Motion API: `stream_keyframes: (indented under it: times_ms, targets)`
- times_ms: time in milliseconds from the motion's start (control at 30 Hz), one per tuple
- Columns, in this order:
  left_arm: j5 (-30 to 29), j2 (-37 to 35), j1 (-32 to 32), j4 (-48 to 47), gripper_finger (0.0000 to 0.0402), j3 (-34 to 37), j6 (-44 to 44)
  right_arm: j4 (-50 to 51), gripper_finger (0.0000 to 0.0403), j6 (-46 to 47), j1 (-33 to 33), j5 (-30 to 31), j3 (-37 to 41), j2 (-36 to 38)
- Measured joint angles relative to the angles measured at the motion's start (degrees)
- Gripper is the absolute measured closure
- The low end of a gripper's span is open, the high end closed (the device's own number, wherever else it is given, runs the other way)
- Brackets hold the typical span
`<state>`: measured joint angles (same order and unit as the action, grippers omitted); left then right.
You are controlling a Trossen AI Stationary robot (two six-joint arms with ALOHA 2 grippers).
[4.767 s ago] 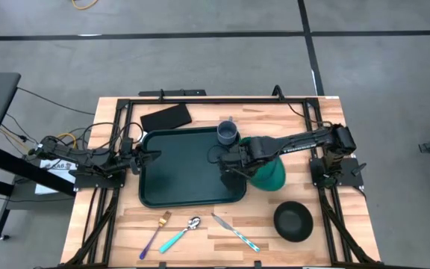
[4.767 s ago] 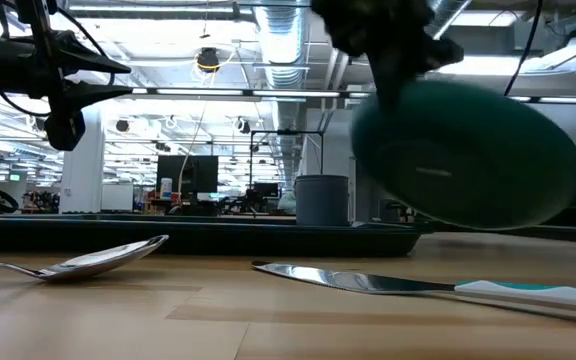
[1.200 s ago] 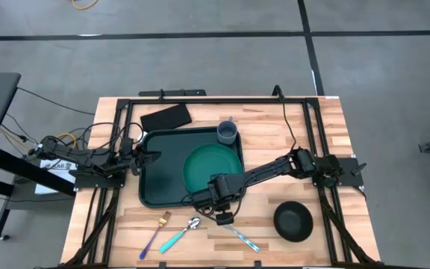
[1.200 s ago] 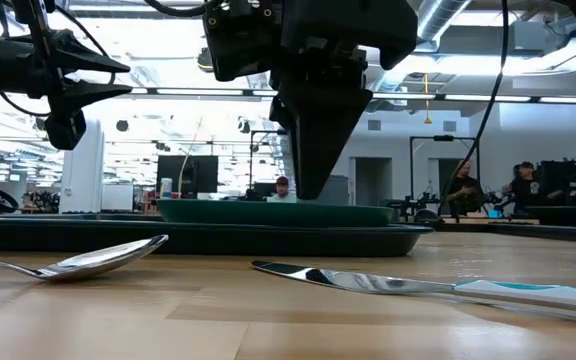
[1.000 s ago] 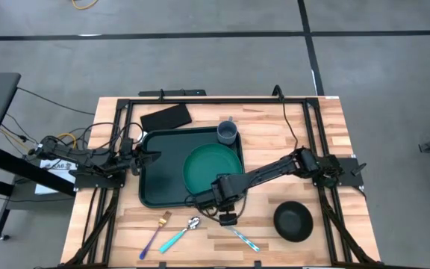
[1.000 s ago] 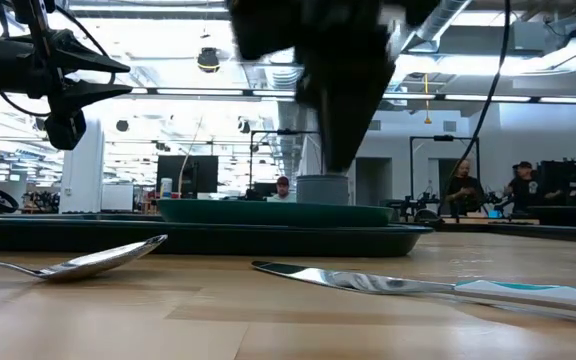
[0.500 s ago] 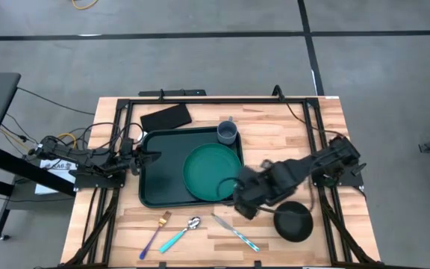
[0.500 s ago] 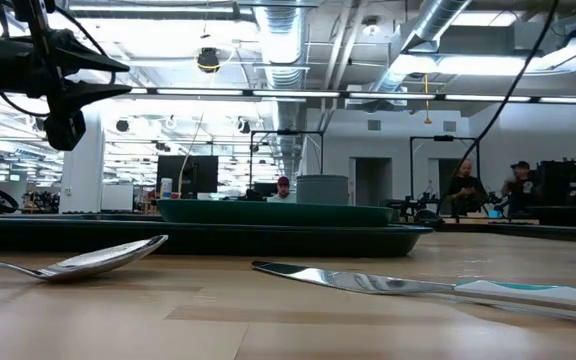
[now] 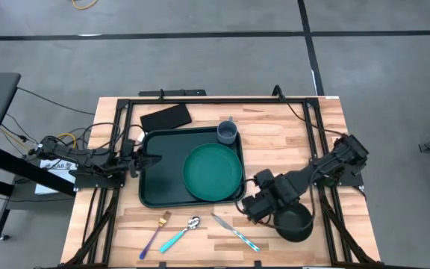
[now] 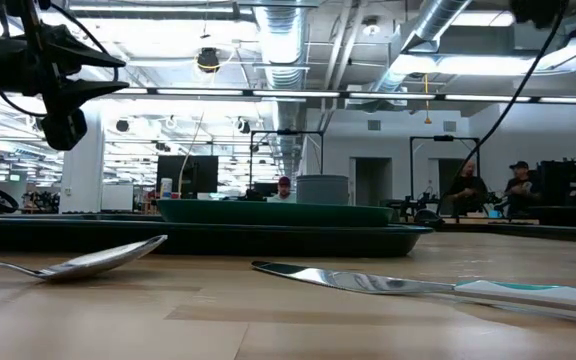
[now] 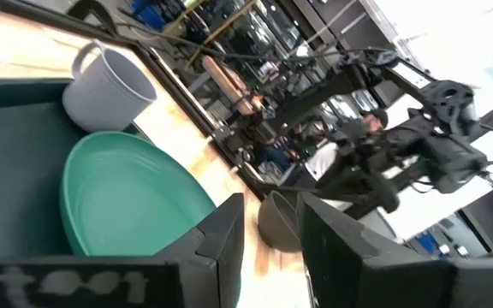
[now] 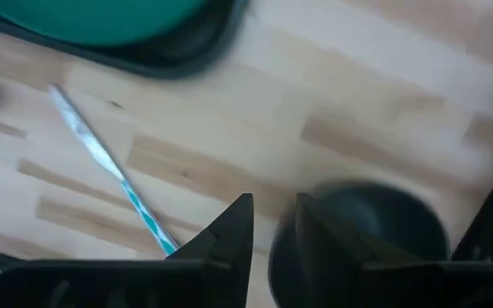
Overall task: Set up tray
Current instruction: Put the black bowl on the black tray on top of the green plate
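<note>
Tray (image 9: 159, 179) mid-table, plate (image 9: 213, 172) and cup (image 9: 228, 133) on it; right gripper (image 9: 254, 209) just left of black bowl (image 9: 295, 223), fingers slightly apart, empty; left gripper (image 9: 154, 158) parked at tray's left rim, narrow gap, empty. Risk: off-centre rim pinch tips bowl; knife (image 9: 234, 232) near, could get swept.

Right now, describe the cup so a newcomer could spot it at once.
Start at the big dark green tray in the middle of the wooden table. At its far right corner, past the round green plate, stands the cup: small, grey, upright, the only handled item there.
</note>
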<state>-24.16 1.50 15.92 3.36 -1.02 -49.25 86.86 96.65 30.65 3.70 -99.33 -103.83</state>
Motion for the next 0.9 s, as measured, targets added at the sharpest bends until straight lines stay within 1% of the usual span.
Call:
stream_keyframes:
  times_ms: [167,267,467,600,667,733,800,900]
  targets:
    - [2.17,0.0,0.0,-0.12,0.0303,0.0,-0.02,-3.94,0.0321,5.95,1.05,-5.14,3.93,0.09]
    - [2.92,-0.01,0.0,-0.2,0.0303,0.0,0.0,-6.33,0.0321,11.19,2.56,-5.31,4.41,0.02]
    - [3.14,-0.01,0.0,-0.24,0.0303,0.0,0.01,-5.03,0.0321,25.33,6.5,-3.75,4.39,-0.52]
    - [3.14,-0.01,0.0,-0.22,0.0303,0.0,0.21,-6.03,0.0321,30.67,8.05,-4.84,6.46,-1.19]
    - [3.14,-0.01,0.0,-0.24,0.0303,0.0,1.06,-6.93,0.0321,31.72,8.21,-6.72,8.15,-1.29]
    - [3.14,0.0,0.0,-0.24,0.0303,0.0,1.49,-10.82,0.0321,31.53,7.98,-8.07,10.04,-1.03]
    - [3.15,0.01,0.0,-0.24,0.0303,0.0,1.49,-14.31,0.0321,30.99,7.67,-8.31,11.9,-1.26]
    - [3.62,0.01,0.0,-0.26,0.0303,0.0,1.55,-15.68,0.0321,31.01,7.21,-8.36,13.06,-1.18]
